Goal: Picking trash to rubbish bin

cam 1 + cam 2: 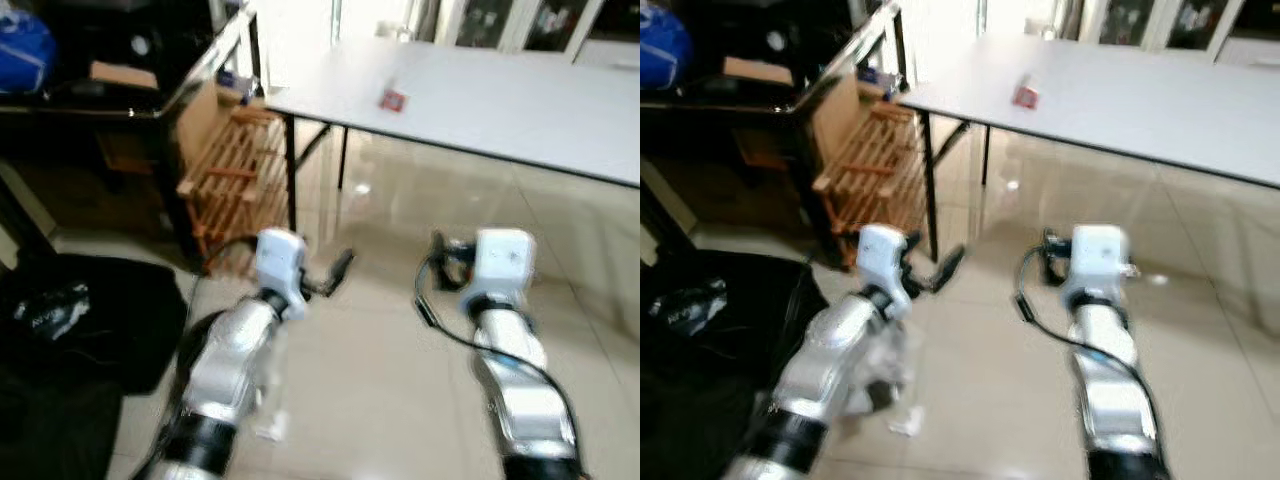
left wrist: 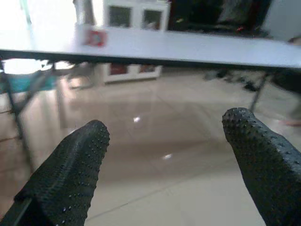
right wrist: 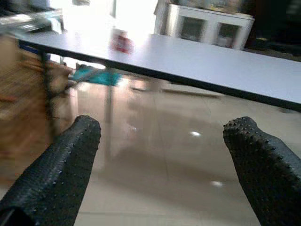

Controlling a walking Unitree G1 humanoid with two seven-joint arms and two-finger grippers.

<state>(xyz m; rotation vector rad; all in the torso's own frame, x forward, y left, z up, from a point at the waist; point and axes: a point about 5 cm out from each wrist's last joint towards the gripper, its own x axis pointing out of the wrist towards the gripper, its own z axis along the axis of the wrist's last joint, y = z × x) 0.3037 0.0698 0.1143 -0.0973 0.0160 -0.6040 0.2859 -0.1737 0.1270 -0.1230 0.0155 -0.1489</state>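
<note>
Both hands, left [image 2: 164, 146] and right [image 3: 162, 141], fingers apart, level toward table [image 1: 500, 100].

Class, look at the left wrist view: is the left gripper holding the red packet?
No: the left gripper is open and empty, while the red packet lies on the white table.

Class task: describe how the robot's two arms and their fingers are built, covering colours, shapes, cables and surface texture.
Both arms are silver, rounded metal tubes with black bands at the joints. Each ends in a white boxy wrist block. Black cables loop beside the wrists. The left gripper and right gripper each have two long black fingers with rounded tips and a surface covered in small raised dots.
</note>
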